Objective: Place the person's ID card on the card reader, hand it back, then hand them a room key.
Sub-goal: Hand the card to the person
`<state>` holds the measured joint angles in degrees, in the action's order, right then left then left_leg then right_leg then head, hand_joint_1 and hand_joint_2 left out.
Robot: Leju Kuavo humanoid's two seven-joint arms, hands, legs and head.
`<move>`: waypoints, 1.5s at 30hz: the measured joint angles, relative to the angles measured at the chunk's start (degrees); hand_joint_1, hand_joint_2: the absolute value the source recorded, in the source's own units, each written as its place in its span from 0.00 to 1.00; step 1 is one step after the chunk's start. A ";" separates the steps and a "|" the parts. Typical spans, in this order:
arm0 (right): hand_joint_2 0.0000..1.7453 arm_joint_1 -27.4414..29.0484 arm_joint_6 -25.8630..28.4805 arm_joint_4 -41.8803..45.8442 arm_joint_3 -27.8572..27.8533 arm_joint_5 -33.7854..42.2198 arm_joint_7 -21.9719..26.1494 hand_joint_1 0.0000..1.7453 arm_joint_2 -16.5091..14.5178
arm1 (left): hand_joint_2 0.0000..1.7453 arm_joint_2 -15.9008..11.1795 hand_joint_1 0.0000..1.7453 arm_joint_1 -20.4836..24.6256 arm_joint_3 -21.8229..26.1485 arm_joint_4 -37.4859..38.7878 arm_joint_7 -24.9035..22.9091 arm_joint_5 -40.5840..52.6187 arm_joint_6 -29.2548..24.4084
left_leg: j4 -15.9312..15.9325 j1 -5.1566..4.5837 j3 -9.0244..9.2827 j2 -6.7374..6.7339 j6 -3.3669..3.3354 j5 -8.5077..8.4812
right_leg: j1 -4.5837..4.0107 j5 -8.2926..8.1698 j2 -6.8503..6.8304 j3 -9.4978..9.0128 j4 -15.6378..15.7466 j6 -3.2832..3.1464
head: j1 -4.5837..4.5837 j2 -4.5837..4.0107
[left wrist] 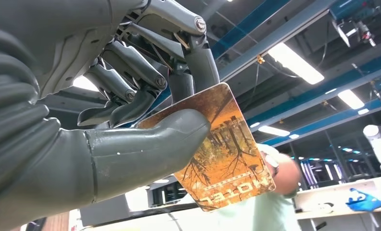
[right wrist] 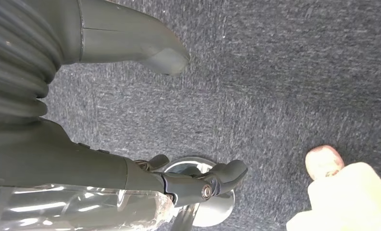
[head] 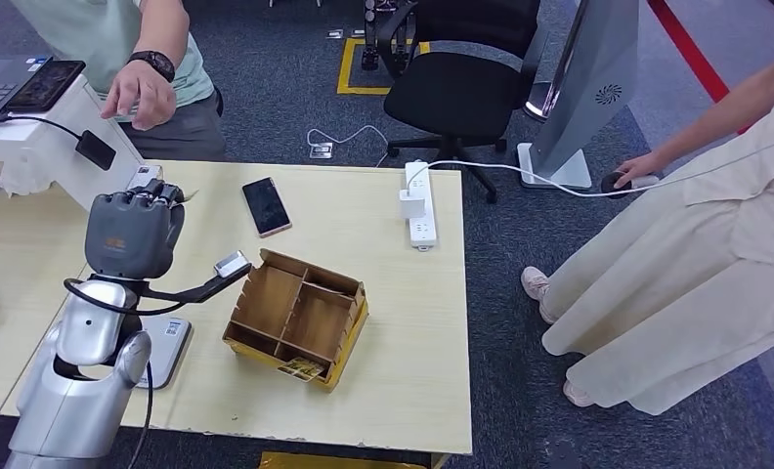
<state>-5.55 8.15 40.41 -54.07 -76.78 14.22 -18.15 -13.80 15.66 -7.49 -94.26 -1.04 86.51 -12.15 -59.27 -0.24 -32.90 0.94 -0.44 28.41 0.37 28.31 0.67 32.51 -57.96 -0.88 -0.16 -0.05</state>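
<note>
We see the left hand (head: pixel 134 233) raised over the table (head: pixel 383 362), pinching the hotel room key (left wrist: pixel 224 154) between thumb and fingers. A person's hand (head: pixel 137 93) hovers just beyond it. Our right hand (right wrist: pixel 131 120) hangs over carpet, fingers apart, holding nothing.

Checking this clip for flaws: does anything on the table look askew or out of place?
Mostly tidy. The wooden organizer sits skewed to the table edges, and the phone lies at a slant. Nothing is spilled or broken. The left hand pinches a hotel card raised toward the person's hand.
</note>
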 joint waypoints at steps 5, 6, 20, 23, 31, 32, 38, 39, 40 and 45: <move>1.00 -0.06 0.00 -0.51 0.61 -0.01 -0.39 0.00 -0.01 | 1.00 0.08 1.00 3.28 -1.50 3.39 -1.13 0.01 0.02 | -0.01 0.00 0.00 -0.04 0.00 0.00 | 0.00 0.01 0.04 0.02 0.00 0.00 | 0.01 0.00; 1.00 -0.06 -0.01 -0.58 0.75 -0.01 -0.43 0.00 -0.01 | 1.00 0.08 1.00 3.80 -1.76 4.00 -1.59 0.01 0.08 | -0.01 0.00 0.00 -0.04 0.00 0.01 | 0.00 0.01 0.03 0.02 0.00 0.00 | 0.00 0.01; 1.00 -0.04 -0.09 -1.21 1.35 0.08 -0.51 0.00 -0.01 | 1.00 -0.36 1.00 7.66 -5.06 9.69 -4.73 0.01 0.57 | -0.01 0.00 0.00 -0.05 0.00 0.00 | 0.00 0.01 0.04 0.03 0.00 0.00 | 0.00 0.00; 1.00 -0.03 -0.09 -1.27 1.35 0.09 -0.51 0.00 -0.01 | 1.00 -0.43 1.00 7.72 -5.29 10.10 -4.75 0.01 0.54 | -0.01 0.00 -0.01 -0.05 0.00 0.01 | 0.00 0.01 0.04 0.03 0.00 0.00 | 0.00 0.01; 1.00 0.23 -0.39 -1.31 1.37 0.17 -0.54 0.00 -0.05 | 1.00 -1.27 1.00 8.92 -5.77 11.41 -9.73 0.02 0.48 | -0.01 0.00 0.00 -0.05 0.00 0.01 | 0.00 0.01 0.04 0.03 0.00 0.00 | 0.00 0.00; 1.00 0.33 -0.40 -1.31 1.37 0.16 -0.54 0.00 -0.09 | 1.00 -1.55 1.00 9.27 -5.92 11.67 -10.52 0.02 0.48 | -0.01 0.00 0.00 -0.04 0.00 0.00 | 0.00 0.01 0.03 0.03 0.00 0.00 | -0.01 0.00; 1.00 0.96 -0.83 -1.15 1.37 -0.13 -0.55 0.00 -0.40 | 1.00 -3.18 1.00 11.76 -6.54 13.12 -14.59 0.02 0.85 | 0.00 0.01 0.00 -0.05 0.01 0.00 | 0.00 0.01 0.05 0.03 -0.01 0.00 | 0.00 0.01; 1.00 1.03 -0.96 -1.10 1.37 -0.27 -0.52 0.00 -0.44 | 1.00 -3.35 1.00 12.02 -6.63 13.24 -15.10 0.02 1.00 | 0.00 0.01 0.00 -0.05 0.01 0.00 | 0.00 0.01 0.04 0.03 -0.01 0.00 | -0.01 0.01; 1.00 1.10 -1.07 -1.08 1.37 -0.43 -0.47 0.00 -0.46 | 1.00 -3.47 1.00 12.23 -6.70 13.31 -15.59 0.02 1.15 | 0.00 0.01 0.00 -0.05 0.01 0.00 | 0.00 0.01 0.04 0.03 -0.01 0.00 | 0.01 0.01; 1.00 1.56 -0.94 -1.23 1.39 -0.84 0.49 0.00 -0.47 | 1.00 -4.09 1.00 13.45 -7.03 13.60 -18.70 0.02 1.78 | 0.00 0.00 0.00 -0.05 0.01 0.00 | 0.00 0.01 0.04 0.03 -0.01 0.00 | 0.01 0.01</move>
<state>-4.00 7.21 39.17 -52.68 -77.61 14.71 -18.62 -17.88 29.10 -14.52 -80.66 -19.75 86.53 -10.37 -59.27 -0.24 -32.90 0.89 -0.43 28.41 0.36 28.31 0.71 32.54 -57.97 -0.88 -0.15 -0.04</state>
